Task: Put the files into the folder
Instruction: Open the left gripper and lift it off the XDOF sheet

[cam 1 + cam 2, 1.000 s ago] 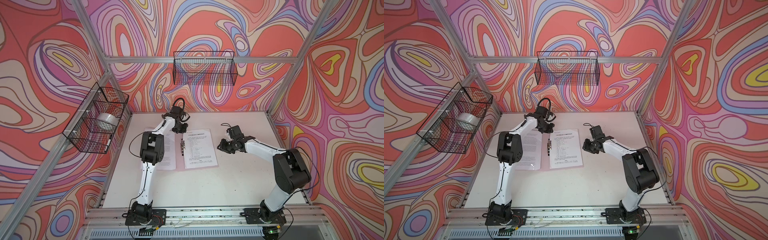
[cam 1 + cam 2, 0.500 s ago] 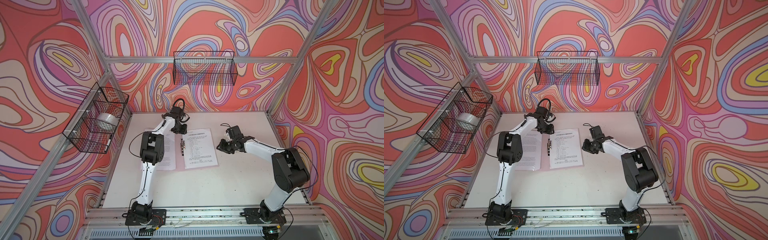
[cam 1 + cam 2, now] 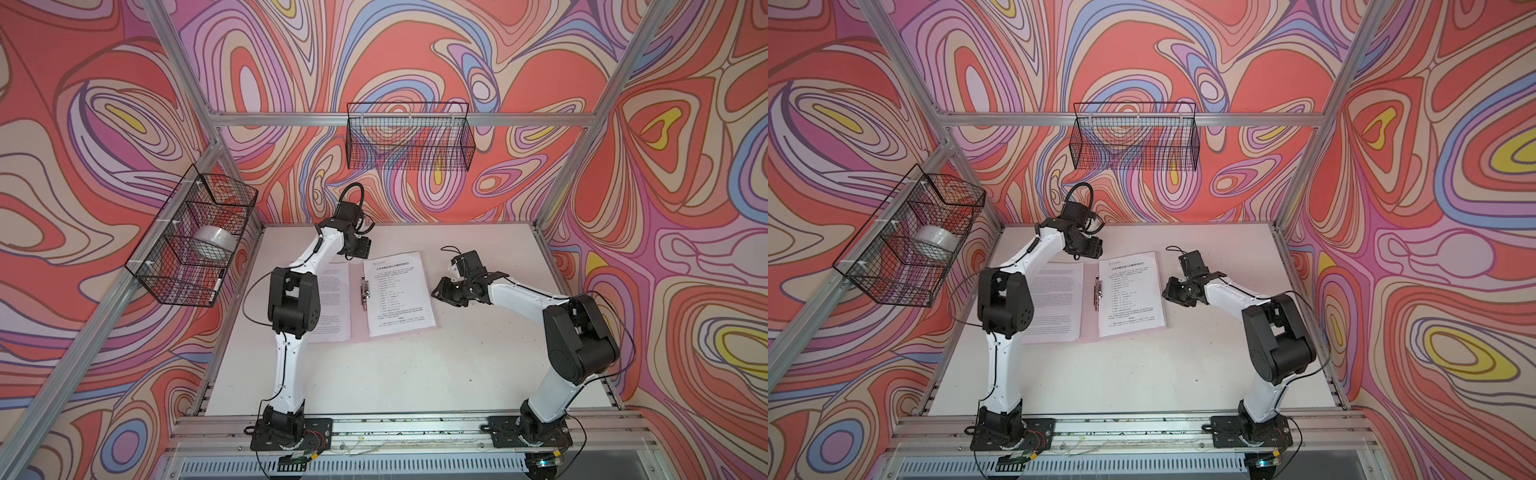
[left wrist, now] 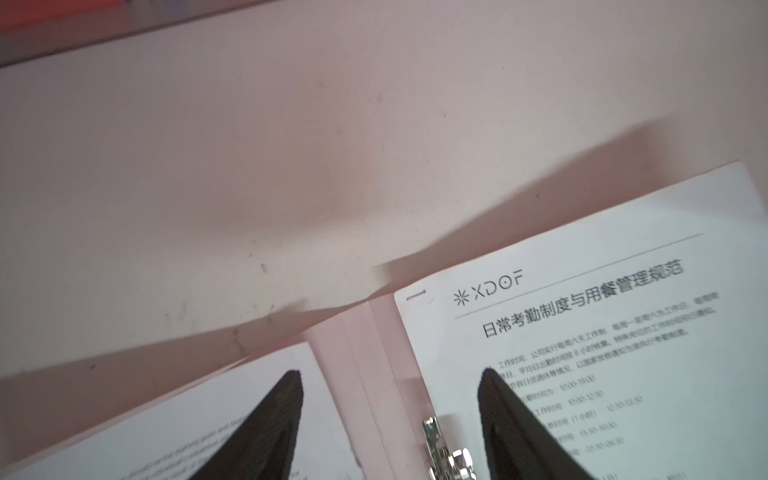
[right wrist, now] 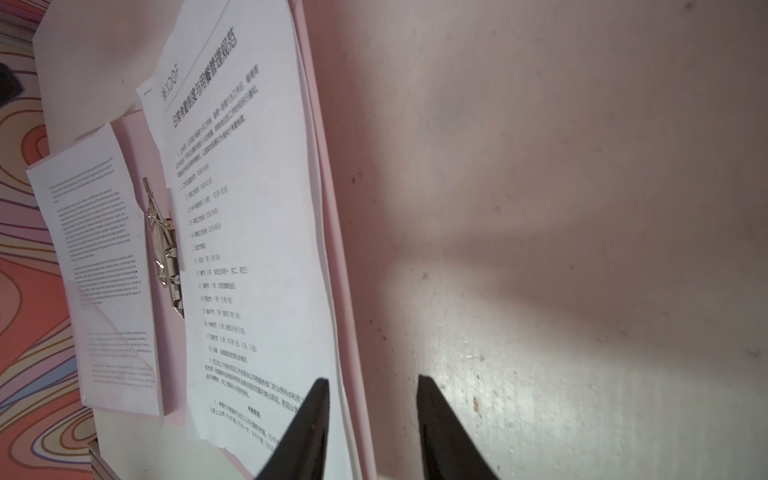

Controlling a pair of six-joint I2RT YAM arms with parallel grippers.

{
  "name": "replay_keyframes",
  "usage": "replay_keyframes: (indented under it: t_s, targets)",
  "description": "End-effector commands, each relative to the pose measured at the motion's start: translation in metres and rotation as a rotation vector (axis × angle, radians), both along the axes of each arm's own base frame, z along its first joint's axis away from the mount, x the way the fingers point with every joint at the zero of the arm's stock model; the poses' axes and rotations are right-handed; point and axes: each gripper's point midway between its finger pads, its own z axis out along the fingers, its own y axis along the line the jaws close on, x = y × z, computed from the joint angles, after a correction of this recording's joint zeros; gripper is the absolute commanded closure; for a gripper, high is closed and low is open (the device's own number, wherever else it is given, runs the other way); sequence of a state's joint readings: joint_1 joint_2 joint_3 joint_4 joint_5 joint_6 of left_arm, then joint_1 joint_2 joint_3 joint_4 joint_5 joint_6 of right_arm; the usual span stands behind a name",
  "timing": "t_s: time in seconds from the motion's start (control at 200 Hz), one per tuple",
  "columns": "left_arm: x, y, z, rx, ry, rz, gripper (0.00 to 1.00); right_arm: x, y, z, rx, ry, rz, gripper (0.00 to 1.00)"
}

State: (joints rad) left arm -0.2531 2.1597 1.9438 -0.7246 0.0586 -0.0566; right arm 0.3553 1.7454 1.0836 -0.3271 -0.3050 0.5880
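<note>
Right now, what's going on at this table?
The pink folder lies open on the table, with printed sheets on both halves. The left claw hovers open over the folder's far end, near the metal clip. The right claw, also open, is at the folder's right edge. Neither holds anything.

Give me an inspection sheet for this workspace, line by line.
Surface: white table, scuffed, speckled.
Job's things: pink folder open flat; left file and right file lie on its halves; clip at spine.
Clutter: nothing seen.
Tools: left tool open over the spine; right tool open over the folder's right edge.
Cables: black loop at left wrist; thin leads beside both arms.
Surroundings: swirl-patterned walls; side basket holds a white roll; rear basket looks empty.
</note>
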Motion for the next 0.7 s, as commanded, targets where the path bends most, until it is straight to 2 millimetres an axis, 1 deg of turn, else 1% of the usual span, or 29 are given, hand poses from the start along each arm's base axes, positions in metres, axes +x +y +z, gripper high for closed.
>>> replay_keyframes:
  t_s: [0.0,0.085,0.17,0.245,0.29,0.411,0.476,0.531,0.691]
  targets:
    - [-0.021,0.030,0.043,0.033,-0.113,0.109,0.30,0.007,0.010,0.005,0.024,-0.034,0.033,0.58]
    - [-0.044,0.050,0.055,0.049,-0.156,0.178,0.29,0.007,0.014,0.009,0.058,-0.057,0.047,0.56]
    - [-0.067,0.071,0.058,0.048,-0.177,0.243,0.29,0.006,0.017,0.013,0.081,-0.067,0.046,0.56]
    - [-0.086,0.089,0.047,0.025,-0.168,0.307,0.29,0.005,0.017,0.015,0.092,-0.071,0.044,0.56]
    - [-0.096,0.097,0.040,0.002,-0.158,0.333,0.29,0.004,0.018,0.017,0.096,-0.077,0.046,0.56]
    - [-0.116,0.116,0.022,-0.035,-0.137,0.413,0.29,0.003,0.018,0.018,0.096,-0.077,0.053,0.56]
    - [-0.125,0.124,0.018,-0.033,-0.135,0.453,0.29,0.003,0.018,0.018,0.094,-0.075,0.063,0.56]
    - [-0.132,0.129,0.017,-0.037,-0.136,0.475,0.29,0.003,0.018,0.016,0.082,-0.068,0.071,0.56]
    - [-0.151,0.143,0.025,-0.026,-0.154,0.533,0.28,0.003,0.017,0.014,0.065,-0.060,0.082,0.57]
